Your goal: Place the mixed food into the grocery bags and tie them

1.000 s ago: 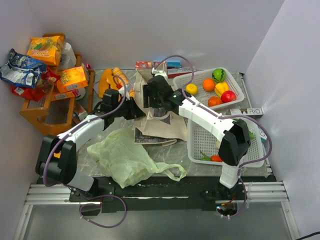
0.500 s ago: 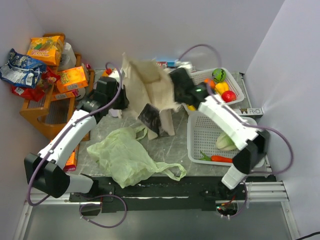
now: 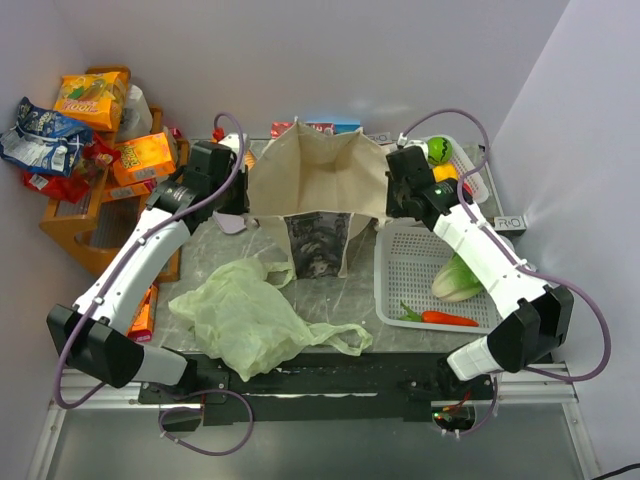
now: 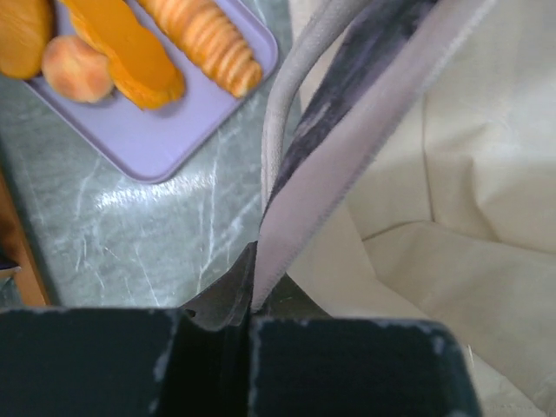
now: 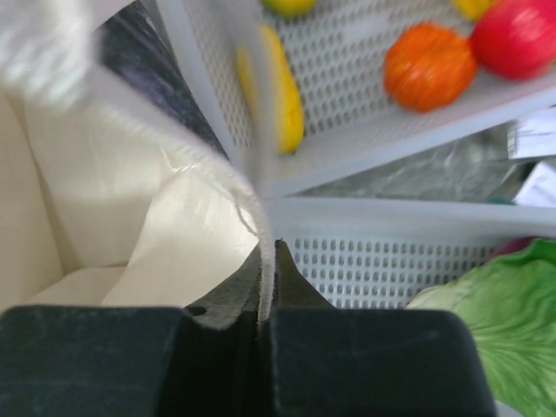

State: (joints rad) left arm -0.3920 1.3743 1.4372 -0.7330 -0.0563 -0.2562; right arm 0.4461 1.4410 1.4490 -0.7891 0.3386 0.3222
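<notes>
The beige canvas tote (image 3: 318, 175) stands open at the back middle, stretched between my two grippers. My left gripper (image 3: 240, 205) is shut on its left rim (image 4: 287, 226), and my right gripper (image 3: 392, 205) is shut on its right rim (image 5: 252, 217). The pale-green plastic bag (image 3: 245, 315) lies crumpled at the front. A cabbage (image 3: 458, 278) and a carrot (image 3: 445, 318) lie in the near white basket (image 3: 395, 275). Red, orange and yellow fruit (image 5: 432, 65) sit in the far basket (image 3: 470, 190). Orange (image 3: 90, 98) and blue (image 3: 40, 130) snack packets rest on the wooden rack.
A lilac tray (image 4: 165, 139) with bread loaves (image 4: 130, 52) sits just left of the tote. The wooden rack (image 3: 95, 225) with orange boxes (image 3: 145, 155) fills the left side. White walls close in the back and both sides.
The tote lay crumpled on the table a second ago. Both grippers raised it and pulled apart, so it now stands open. The right gripper closed on its rim.
</notes>
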